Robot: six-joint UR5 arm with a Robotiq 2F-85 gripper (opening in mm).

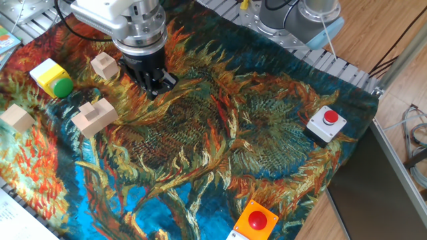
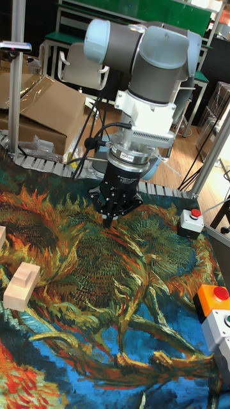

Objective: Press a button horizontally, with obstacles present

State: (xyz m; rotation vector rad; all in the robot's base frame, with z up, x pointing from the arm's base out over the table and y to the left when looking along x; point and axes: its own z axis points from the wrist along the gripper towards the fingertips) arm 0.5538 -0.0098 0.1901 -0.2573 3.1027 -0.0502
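Observation:
The green button point(image 1: 63, 87) faces sideways out of its small yellow box point(image 1: 47, 72) at the far left of the cloth. Three pale wood obstacles lie near it: a cube point(image 1: 104, 65) to its right, a notched block point(image 1: 95, 116) point(image 2: 22, 284) below it, and a cube point(image 1: 18, 118) at the left edge. My gripper point(image 1: 157, 87) point(image 2: 108, 221) points down over the cloth, right of the upper cube and well right of the button. Its fingertips meet in a point, shut on nothing. The tall fixed view does not show the button.
A red button in a white-grey housing point(image 1: 326, 124) point(image 2: 191, 222) sits at the cloth's right side. A red button in an orange housing point(image 1: 255, 221) point(image 2: 214, 299) sits at the front edge. Metal rails border the cloth at the back and left.

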